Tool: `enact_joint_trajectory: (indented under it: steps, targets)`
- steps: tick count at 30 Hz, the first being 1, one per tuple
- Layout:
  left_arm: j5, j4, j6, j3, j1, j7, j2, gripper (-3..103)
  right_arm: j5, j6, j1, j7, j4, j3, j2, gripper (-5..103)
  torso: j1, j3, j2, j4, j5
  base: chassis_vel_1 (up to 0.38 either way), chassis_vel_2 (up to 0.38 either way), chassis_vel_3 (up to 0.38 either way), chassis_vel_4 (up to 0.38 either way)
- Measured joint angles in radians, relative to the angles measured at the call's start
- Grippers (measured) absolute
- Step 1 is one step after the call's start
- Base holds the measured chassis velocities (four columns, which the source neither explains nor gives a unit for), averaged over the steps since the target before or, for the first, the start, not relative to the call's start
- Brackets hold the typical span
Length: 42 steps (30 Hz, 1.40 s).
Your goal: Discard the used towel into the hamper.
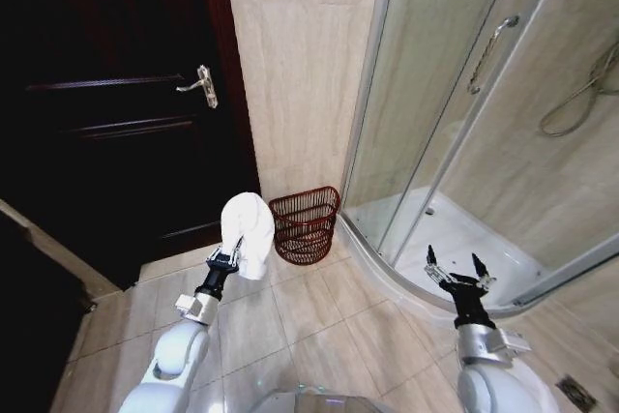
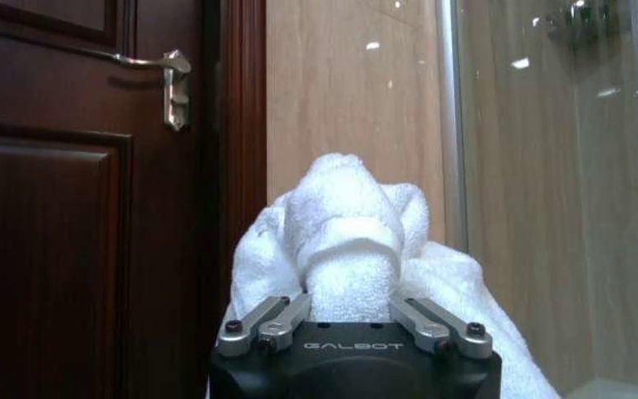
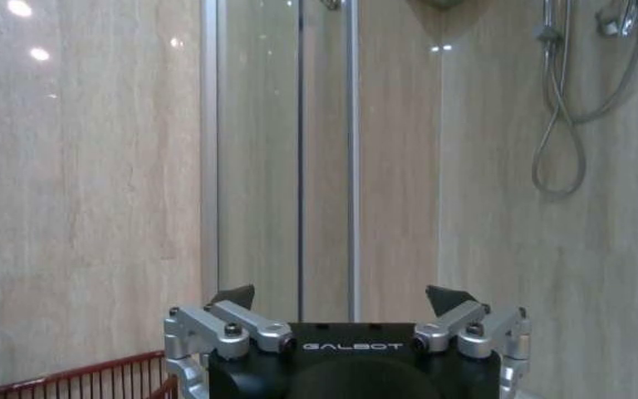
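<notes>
While the left tool (image 1: 228, 254) was clenched on one white towel (image 1: 249, 230), the bundle was held raised above the tiled floor (image 1: 319, 321), bulging upward past the fingers (image 2: 262, 322). One hamper (image 1: 306, 224), dark red-brown wire, stood on the floor against the beige wall (image 1: 300, 65), at about 2 o'clock from the towel and just beside it, not touching. One right tool (image 1: 458, 269) hung released, its two fingertips spread apart with nothing between, at about 4 o'clock from the hamper, near the shower enclosure (image 1: 464, 142). One dark wooden door (image 1: 116, 113) with one lever handle (image 1: 200, 85) stood at 10 o'clock from the towel.
</notes>
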Motion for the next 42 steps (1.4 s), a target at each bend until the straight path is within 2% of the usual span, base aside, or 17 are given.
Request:
enact_joint_trajectory:
  steps: [8,24,29,31,33,35,37,39,42]
  targets:
    - [0.002,-0.01,0.018,0.003,-0.016,0.013,0.003,16,0.003,-0.021,0.014,-0.007,0.02,0.002,0.0,100,0.001,0.001,0.003,0.0001,0.0,-0.005,0.009,0.007,-0.006]
    - [0.046,-0.007,0.055,0.056,-0.045,0.036,-0.012,16,0.017,-0.013,0.012,0.001,-0.007,-0.007,-0.002,100,0.004,0.005,0.008,0.0003,0.0002,-0.111,0.111,0.117,-0.105]
    - [0.017,-0.021,0.109,0.11,-0.091,0.072,0.024,16,0.02,-0.017,0.022,0.0,0.0,-0.01,-0.004,100,0.004,0.005,0.01,0.0,0.0002,-0.015,0.007,0.007,-0.009]
    - [0.0,-0.007,0.147,0.166,-0.148,0.054,0.048,16,0.02,-0.026,0.025,0.004,0.012,-0.022,-0.013,100,0.004,0.005,0.01,-0.0002,0.0002,0.0,0.0,0.0,0.0]
    - [-0.001,0.009,0.154,0.187,-0.173,0.041,0.055,16,0.019,-0.032,0.024,0.004,0.018,-0.026,-0.015,100,0.004,0.006,0.01,0.0002,0.0003,0.0,0.0,0.0,0.0]
    - [-0.013,0.08,0.173,0.262,-0.278,-0.003,0.077,16,0.015,-0.052,0.026,0.003,0.035,-0.031,-0.018,100,0.004,0.006,0.01,0.0001,0.0,0.0,0.0,0.0,0.0]
    - [-0.019,0.098,0.178,0.279,-0.306,-0.009,0.082,16,0.013,-0.057,0.028,0.003,0.038,-0.031,-0.018,100,0.004,0.006,0.01,-0.0001,0.0,0.0,0.0,0.0,0.0]
    - [-0.055,0.211,0.198,0.376,-0.47,-0.027,0.095,16,0.011,-0.094,0.048,0.005,0.05,-0.024,-0.014,100,0.005,0.006,0.011,0.0,0.0001,0.0,0.0,0.0,0.0]
    - [-0.073,0.294,0.202,0.453,-0.576,-0.042,0.088,16,0.014,-0.115,0.058,0.016,0.057,-0.012,-0.016,100,0.005,0.006,0.011,-0.0002,0.0003,0.0,0.0,0.0,0.0]
